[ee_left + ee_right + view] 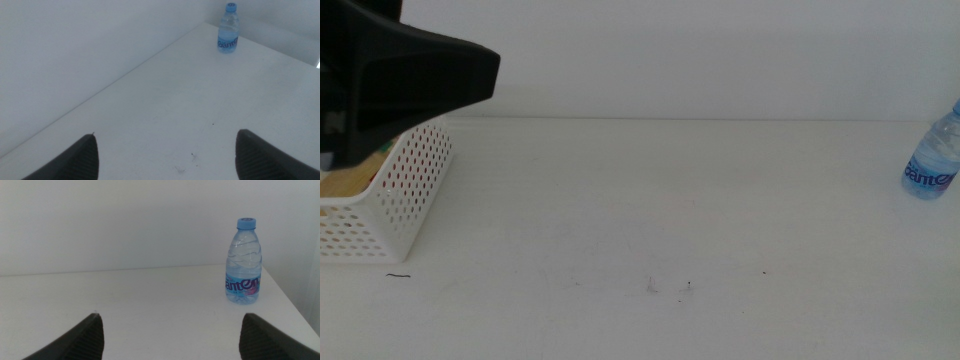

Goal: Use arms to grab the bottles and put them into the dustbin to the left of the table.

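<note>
Middle view shows my left fingers (pixel 165 155) spread empty above the dustbin (pixel 415 190), right fingers (pixel 170 337) spread too, so next I reach the water bottle (pixel 932 155) standing far right on the surface (pixel 650 200).

Dustbin (pixel 405 195) far left, bottle (pixel 932 160) far right.
</note>
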You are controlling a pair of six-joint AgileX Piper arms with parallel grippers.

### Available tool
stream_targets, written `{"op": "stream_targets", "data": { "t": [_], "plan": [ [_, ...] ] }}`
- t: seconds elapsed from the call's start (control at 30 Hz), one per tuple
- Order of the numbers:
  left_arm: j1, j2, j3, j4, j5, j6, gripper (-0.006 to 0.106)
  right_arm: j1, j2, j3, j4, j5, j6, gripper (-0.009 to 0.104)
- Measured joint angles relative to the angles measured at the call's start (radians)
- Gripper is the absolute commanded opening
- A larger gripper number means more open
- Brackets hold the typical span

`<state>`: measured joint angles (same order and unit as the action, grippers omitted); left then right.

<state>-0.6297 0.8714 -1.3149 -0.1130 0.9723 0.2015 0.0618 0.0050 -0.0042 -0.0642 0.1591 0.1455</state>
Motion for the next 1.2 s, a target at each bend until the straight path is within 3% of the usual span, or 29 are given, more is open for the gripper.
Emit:
{"op": "stream_targets", "data": {
  "t": [0.87, 1.0, 1.2],
  "plan": [
    [0.0, 0.002, 0.0, 0.01, -0.08, -0.015, 0.094, 0.0, 0.0, 0.0, -0.006, 0.0, -0.006, 0.089],
    [0.0, 0.002, 0.0, 0.01, -0.082, -0.015, 0.094, 0.0, 0.0, 0.001, -0.089, -0.08, -0.037, 0.089],
    [-0.001, 0.002, 0.0, 0.014, -0.082, -0.017, 0.094, -0.042, 0.236, -0.04, -0.103, -0.243, -0.032, 0.089]
  ]
}}
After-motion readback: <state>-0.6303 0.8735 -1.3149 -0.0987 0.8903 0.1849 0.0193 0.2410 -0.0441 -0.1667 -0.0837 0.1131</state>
